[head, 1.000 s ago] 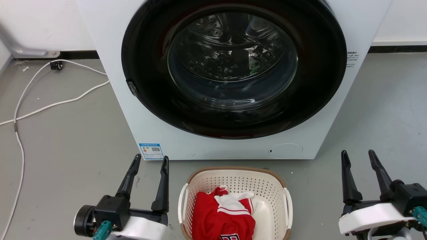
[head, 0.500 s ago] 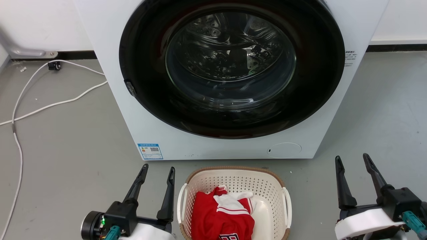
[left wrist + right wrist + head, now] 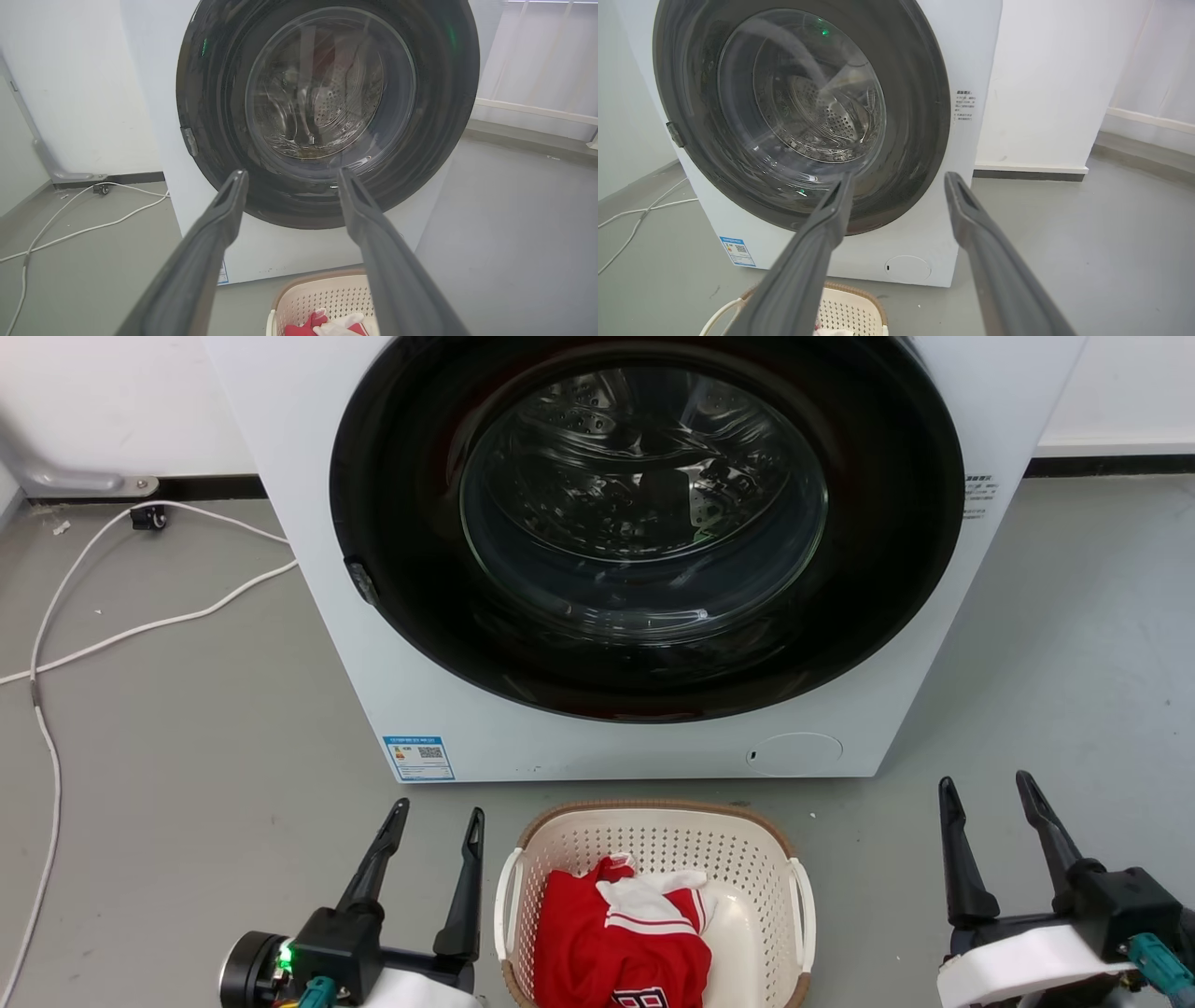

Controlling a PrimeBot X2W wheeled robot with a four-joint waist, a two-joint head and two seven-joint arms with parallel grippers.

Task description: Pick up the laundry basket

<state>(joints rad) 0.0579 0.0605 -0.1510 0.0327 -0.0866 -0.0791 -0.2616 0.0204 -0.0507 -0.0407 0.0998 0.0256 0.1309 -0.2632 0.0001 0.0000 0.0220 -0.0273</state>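
Left gripper (image 3: 439,808) beside basket (image 3: 653,806), facing washer (image 3: 579,747).

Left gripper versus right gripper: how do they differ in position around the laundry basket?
The left gripper sits close beside the laundry basket, near its left handle; the right gripper stands well off from the right handle, with bare floor between. The right gripper's tips reach slightly nearer the washer than the left gripper's. Both are open, empty and clear of the basket.
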